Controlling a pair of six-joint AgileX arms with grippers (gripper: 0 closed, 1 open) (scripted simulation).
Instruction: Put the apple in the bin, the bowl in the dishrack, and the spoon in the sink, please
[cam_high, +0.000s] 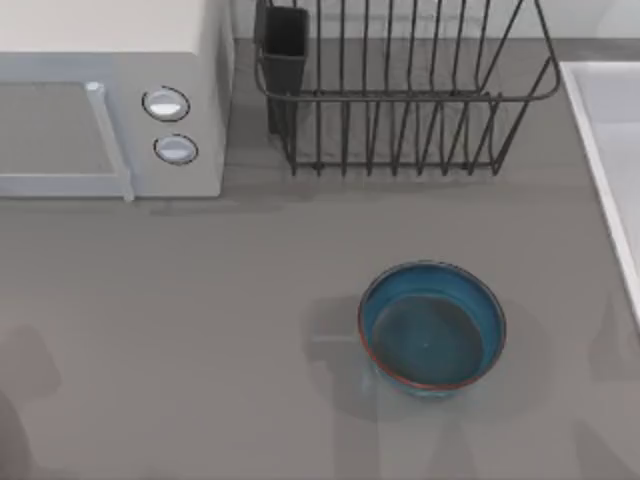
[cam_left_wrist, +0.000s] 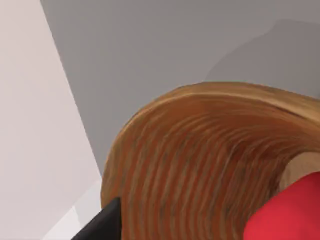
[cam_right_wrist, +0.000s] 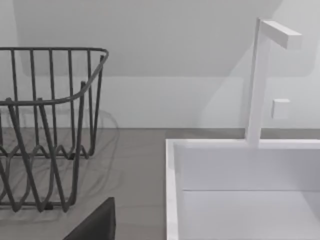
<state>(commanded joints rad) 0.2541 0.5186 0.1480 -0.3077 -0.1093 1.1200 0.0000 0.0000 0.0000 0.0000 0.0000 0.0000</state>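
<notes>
Wickerwork of the bin (cam_left_wrist: 200, 150) curved just under the left gripper (cam_left_wrist: 102, 222), and the apple (cam_left_wrist: 290, 210) showed red against the inner wall, very near the wrist camera. Whether this gripper clamped the apple I could not tell. On the table (cam_high: 200, 300), right of the microwave (cam_high: 110, 100), stood the dishrack (cam_high: 400, 100). The bowl (cam_high: 432, 330) stood upright in front of it, toward the sink (cam_high: 590, 130), with free room all around. The right gripper (cam_right_wrist: 95, 222) looked between rack and sink, its state also unclear. This arm seemed the nearer one for the bowl, and the front bars of the rack were the edge to clear.
</notes>
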